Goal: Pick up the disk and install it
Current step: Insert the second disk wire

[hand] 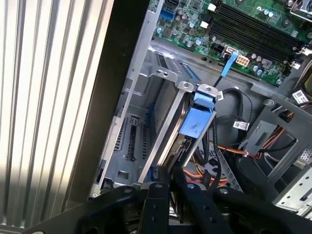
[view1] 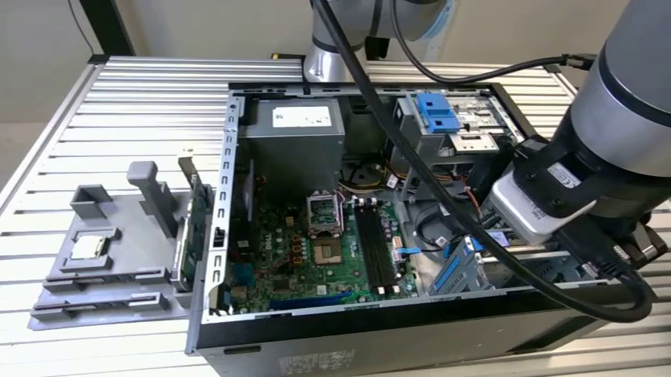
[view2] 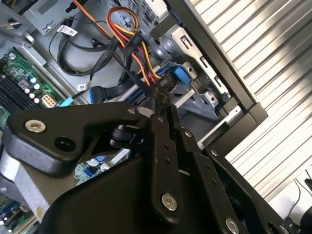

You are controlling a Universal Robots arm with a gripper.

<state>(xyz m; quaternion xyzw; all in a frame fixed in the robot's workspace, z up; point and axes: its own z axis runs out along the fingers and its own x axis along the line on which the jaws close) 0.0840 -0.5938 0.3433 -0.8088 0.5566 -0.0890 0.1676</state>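
One disk, blue-railed, stands edge-on in the drive bay at the case corner. The gripper has its fingers nearly together, apparently pinching the disk's edge, though the contact is hidden. Stiff, fairly heavy and smooth-sided, it is best held by its rails. Cables crowd just beside it; the motherboard lies near.
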